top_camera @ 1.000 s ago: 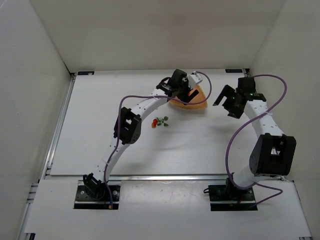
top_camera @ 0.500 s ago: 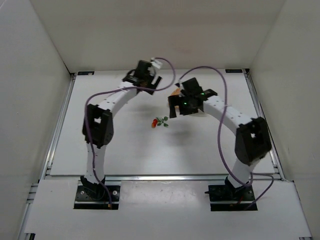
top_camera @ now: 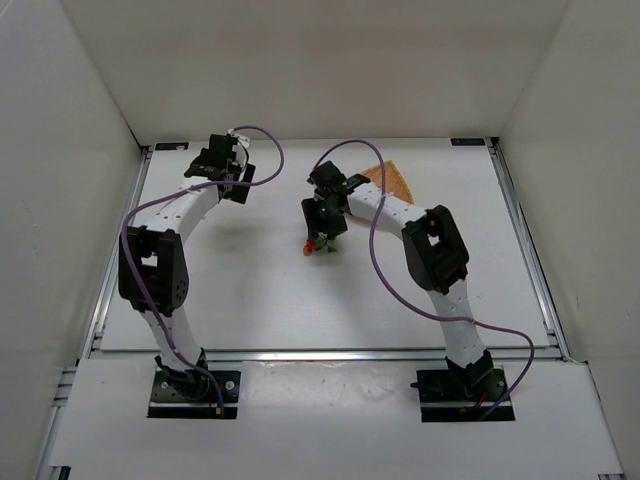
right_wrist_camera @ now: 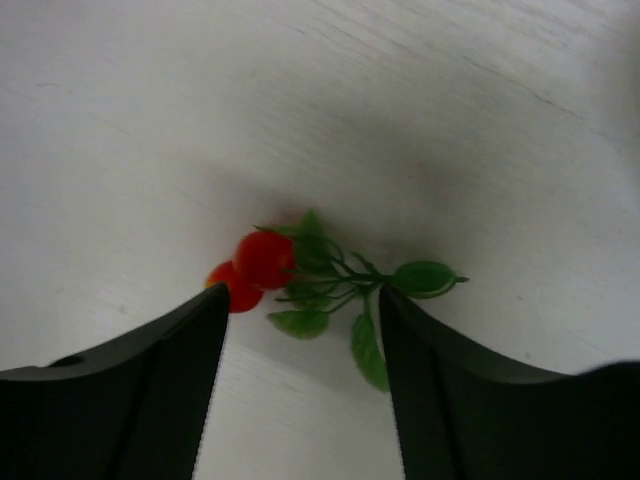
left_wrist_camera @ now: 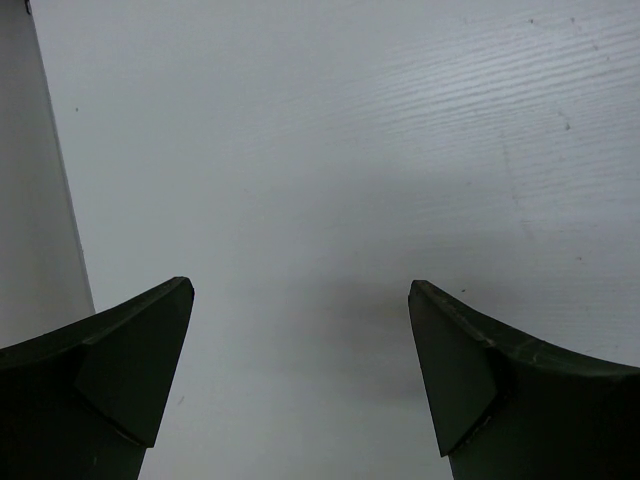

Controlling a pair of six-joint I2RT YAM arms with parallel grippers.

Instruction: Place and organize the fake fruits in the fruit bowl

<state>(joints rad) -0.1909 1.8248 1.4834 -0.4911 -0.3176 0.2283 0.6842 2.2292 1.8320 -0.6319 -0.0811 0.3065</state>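
A small cluster of red-orange fake fruits (right_wrist_camera: pixel 262 260) with green leaves and stem lies on the white table, also seen in the top view (top_camera: pixel 313 244). My right gripper (right_wrist_camera: pixel 300 310) is open just above it, a finger on each side of the cluster, not touching it; it also shows in the top view (top_camera: pixel 325 222). The woven tan-orange fruit bowl (top_camera: pixel 397 181) sits at the back, partly hidden by the right arm. My left gripper (left_wrist_camera: pixel 300 300) is open and empty over bare table at the back left, seen too in the top view (top_camera: pixel 218 165).
White walls enclose the table on three sides. A metal rail (top_camera: pixel 125 240) runs along the left edge, and the back wall shows as a grey strip in the left wrist view (left_wrist_camera: pixel 40 200).
My right gripper swung left from the right side past the bowl to above the fruit cluster. My left gripper moved left from the bowl to the back left corner.
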